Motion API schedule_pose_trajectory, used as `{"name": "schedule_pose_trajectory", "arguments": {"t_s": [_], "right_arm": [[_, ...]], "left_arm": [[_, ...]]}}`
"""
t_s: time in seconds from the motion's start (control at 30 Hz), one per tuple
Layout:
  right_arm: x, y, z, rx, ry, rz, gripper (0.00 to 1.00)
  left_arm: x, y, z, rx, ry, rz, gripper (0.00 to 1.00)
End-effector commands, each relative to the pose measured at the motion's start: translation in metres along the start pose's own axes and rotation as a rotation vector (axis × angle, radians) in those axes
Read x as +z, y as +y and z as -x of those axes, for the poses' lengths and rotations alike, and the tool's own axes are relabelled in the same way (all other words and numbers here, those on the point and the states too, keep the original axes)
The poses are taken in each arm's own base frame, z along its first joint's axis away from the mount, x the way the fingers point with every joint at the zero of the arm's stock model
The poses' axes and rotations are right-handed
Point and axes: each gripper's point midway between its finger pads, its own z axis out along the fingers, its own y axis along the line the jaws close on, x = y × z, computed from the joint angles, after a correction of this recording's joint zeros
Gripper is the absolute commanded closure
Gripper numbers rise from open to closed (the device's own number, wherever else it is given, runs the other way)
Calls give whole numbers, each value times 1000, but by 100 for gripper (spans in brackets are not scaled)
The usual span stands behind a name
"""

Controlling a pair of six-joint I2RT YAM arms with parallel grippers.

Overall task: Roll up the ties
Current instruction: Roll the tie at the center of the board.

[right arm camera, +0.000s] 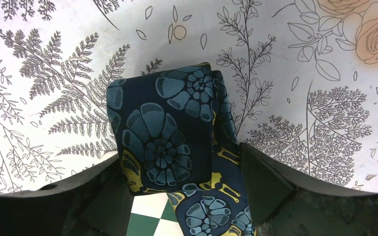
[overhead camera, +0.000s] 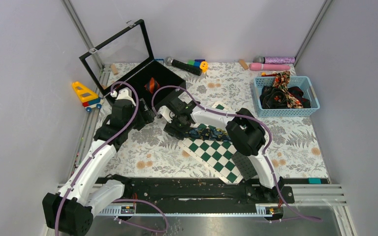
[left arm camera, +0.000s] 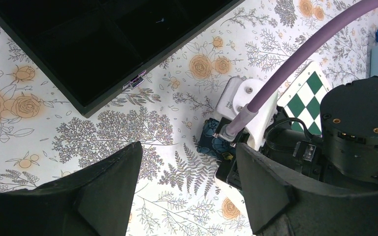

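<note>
A navy tie point(right arm camera: 167, 132) with a teal flower print lies with its folded end just off the far-left edge of the green-and-white chequered board point(overhead camera: 216, 155), the rest of its length trailing back across the board's far squares. The right gripper point(right arm camera: 179, 162) hangs directly over that fold at the board's far-left corner, its fingers point(right arm camera: 275, 187) spread wide on either side of the fabric; whether they touch the cloth cannot be told. Left of the board and just beside the right arm's wrist, the left gripper point(left arm camera: 187, 182) hovers over the floral tablecloth point(left arm camera: 128, 128), jaws apart with nothing between them. Beyond the board, to its far left, a black case point(overhead camera: 170, 78) stands with its glass lid raised, a rolled red-orange and black striped tie point(overhead camera: 151, 84) inside it. To the board's far right, a blue basket point(overhead camera: 285, 112) holds a tangle of dark and floral ties point(overhead camera: 280, 96), one patterned end draped over its back rim
</note>
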Motion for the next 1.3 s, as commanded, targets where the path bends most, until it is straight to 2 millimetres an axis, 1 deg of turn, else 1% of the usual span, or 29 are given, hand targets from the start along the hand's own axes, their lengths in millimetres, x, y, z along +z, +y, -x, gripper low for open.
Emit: {"name": "schedule_pose_trajectory", "arguments": {"t_s": [0.0,0.13,0.3,0.37,0.4,0.43,0.5,0.57,0.63,0.83,1.03,1.13,1.27], "right_arm": [[-11,1,-2,-10,18,-19,26],[-8,1,-2,3,22,-19,46],[-5,1,-1,15,23,-18,60],[-5,0,0,17,20,-19,61],[-5,0,0,17,20,-19,59],[-5,0,0,17,22,-19,50],[-7,0,1,16,15,-21,39],[-10,1,3,16,9,-19,32],[-13,2,5,16,1,-18,29],[-30,1,18,27,-62,-27,27],[-44,-3,24,25,-85,-54,26],[-47,-3,22,26,-83,-60,25],[-43,-1,17,28,-69,-53,28]], "left_arm": [[3,-6,7,-16,-30,-32,28],[4,-6,6,-18,-26,-32,28],[4,-4,5,-18,-25,-29,28],[3,-3,5,-19,-26,-28,28],[3,-3,5,-20,-27,-28,28],[3,-3,5,-21,-28,-28,28],[3,-3,5,-21,-26,-27,28],[3,-3,6,-21,-27,-28,28],[4,-3,6,-21,-25,-29,28],[4,-3,5,-21,-19,-32,28],[5,-3,3,-25,-15,-33,28],[5,-3,3,-26,-15,-35,28],[6,-5,3,-31,-10,-41,28]]}}
